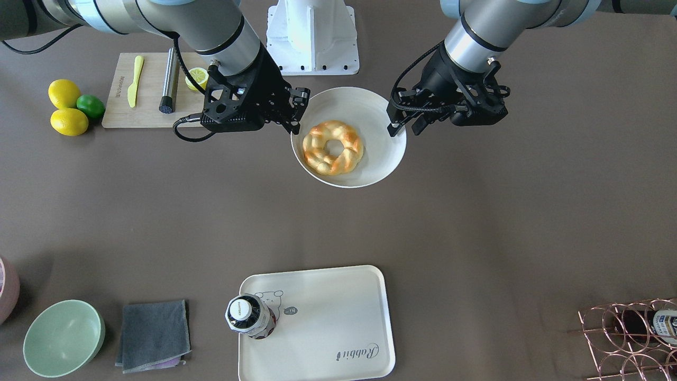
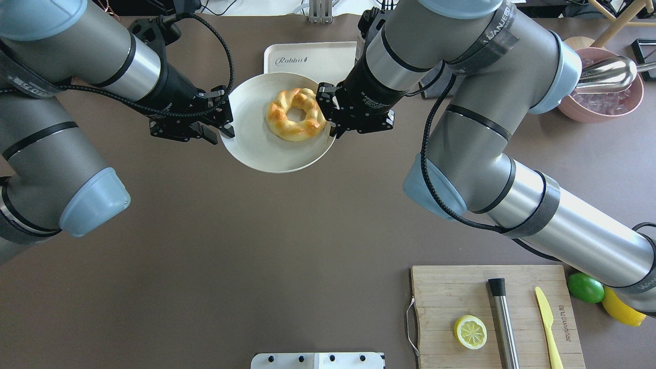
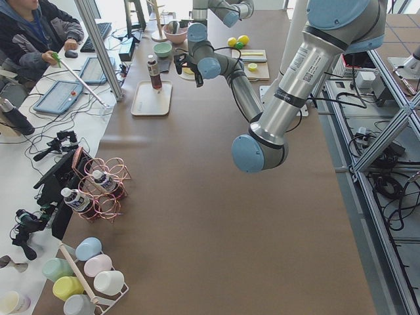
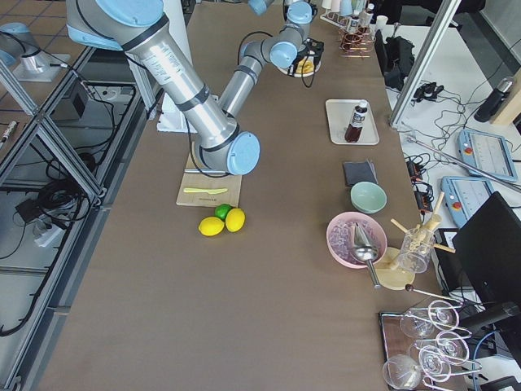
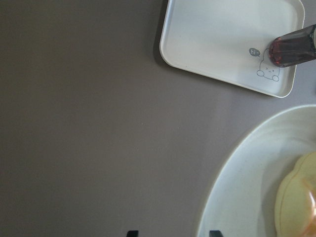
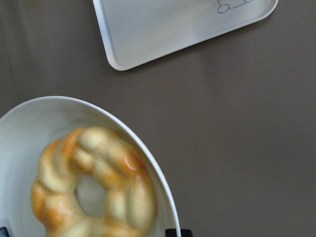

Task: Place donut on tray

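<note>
The braided golden donut [image 1: 333, 147] lies on a round white plate [image 1: 370, 100] at the table's middle; it also shows in the overhead view [image 2: 296, 114]. My right gripper [image 1: 299, 112] is closed on the plate's edge, its fingers on either side of the rim in the right wrist view [image 6: 90, 232]. My left gripper [image 1: 405, 127] is open at the opposite edge, the plate's rim between its fingertips [image 5: 173, 233]. The cream tray [image 1: 328, 323] with a bear drawing and "Rabbit" script lies across the table from the robot, apart from the plate.
A dark bottle [image 1: 248, 316] stands on the tray's bear corner. A cutting board [image 1: 148, 114] holds a lemon slice [image 1: 198, 76], a yellow knife and a metal rod, with lemons and a lime beside it. A green bowl [image 1: 63, 337], a grey cloth [image 1: 153, 334] and a wire rack [image 1: 629, 338] line the operators' side.
</note>
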{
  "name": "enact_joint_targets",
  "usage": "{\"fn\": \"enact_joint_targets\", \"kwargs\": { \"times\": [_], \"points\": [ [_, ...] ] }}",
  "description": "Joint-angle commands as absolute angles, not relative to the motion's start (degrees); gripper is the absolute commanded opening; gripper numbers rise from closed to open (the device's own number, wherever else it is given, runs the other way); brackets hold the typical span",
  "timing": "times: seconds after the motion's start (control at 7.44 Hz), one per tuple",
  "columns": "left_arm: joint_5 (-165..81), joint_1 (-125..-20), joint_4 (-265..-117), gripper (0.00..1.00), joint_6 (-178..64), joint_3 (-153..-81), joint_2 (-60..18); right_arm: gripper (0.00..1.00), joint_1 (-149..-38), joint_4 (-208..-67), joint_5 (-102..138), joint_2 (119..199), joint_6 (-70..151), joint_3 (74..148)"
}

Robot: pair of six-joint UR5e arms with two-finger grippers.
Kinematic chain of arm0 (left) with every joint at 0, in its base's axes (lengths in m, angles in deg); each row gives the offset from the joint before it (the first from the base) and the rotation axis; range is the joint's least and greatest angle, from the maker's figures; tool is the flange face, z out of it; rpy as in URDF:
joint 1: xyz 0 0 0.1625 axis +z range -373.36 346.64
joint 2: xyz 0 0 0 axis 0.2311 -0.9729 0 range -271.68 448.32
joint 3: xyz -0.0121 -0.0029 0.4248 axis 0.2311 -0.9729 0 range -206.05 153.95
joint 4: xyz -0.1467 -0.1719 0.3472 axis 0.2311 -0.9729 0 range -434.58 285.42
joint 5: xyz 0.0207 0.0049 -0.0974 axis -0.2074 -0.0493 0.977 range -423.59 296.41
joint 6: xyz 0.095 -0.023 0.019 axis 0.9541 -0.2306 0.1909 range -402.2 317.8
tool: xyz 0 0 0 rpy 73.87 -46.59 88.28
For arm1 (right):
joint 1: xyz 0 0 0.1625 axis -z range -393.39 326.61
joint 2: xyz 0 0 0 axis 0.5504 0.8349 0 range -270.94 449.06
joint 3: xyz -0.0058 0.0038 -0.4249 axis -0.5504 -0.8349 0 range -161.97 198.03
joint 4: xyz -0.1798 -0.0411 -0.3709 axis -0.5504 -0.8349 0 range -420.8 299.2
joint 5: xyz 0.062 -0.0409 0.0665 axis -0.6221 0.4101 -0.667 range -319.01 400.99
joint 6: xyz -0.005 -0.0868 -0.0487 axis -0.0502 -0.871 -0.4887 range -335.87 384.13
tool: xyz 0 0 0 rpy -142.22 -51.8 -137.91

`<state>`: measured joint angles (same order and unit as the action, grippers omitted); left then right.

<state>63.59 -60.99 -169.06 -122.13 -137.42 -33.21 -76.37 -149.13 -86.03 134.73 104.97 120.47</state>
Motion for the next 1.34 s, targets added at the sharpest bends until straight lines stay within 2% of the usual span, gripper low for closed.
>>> {"fn": "enact_joint_targets", "kwargs": {
  "times": [0.0, 0.27, 0.54, 0.81, 1.21],
  "points": [
    [62.89, -60.65, -169.06, 0.30, -122.27, -138.03, -33.23, 0.00, -76.37, -149.13, -86.10, 134.68, 104.98, 120.59],
    [59.47, -59.60, -169.06, 0.00, -127.59, -138.81, -33.23, 0.00, -76.28, -149.13, -86.19, 134.59, 106.29, 120.68],
    [59.37, -59.50, -169.06, 0.00, -127.63, -138.82, -33.14, 0.00, -76.11, -149.13, -86.28, 134.59, 106.57, 121.03],
    [58.67, -59.50, -168.97, 0.00, -127.71, -138.82, -33.14, 0.99, -76.28, -149.13, -85.93, 134.67, 107.79, 121.12],
    [55.78, -57.58, -169.06, 0.00, -127.71, -136.72, -33.32, 1.00, -80.48, -149.13, -89.42, 135.90, 107.97, 121.56]
  ]
}}
